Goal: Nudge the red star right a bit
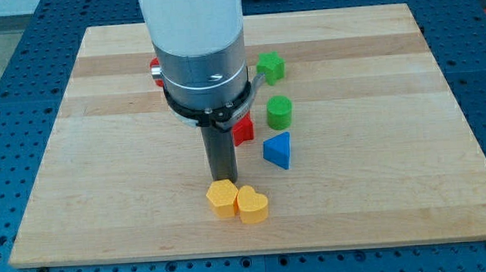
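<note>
A red block [244, 131], likely the red star, sits near the board's middle, mostly hidden behind the arm; only its right part shows. My tip [223, 180] is at the lower end of the dark rod, just below and left of that red block and right above the yellow hexagon [222, 198]. A second red piece [154, 71] peeks out at the arm's left edge, shape unclear.
A yellow heart [252, 205] touches the yellow hexagon's right side. A blue triangle [278, 150], a green cylinder [279, 112] and a green star-like block [270, 66] stand right of the arm. The wooden board [379, 187] lies on a blue perforated table.
</note>
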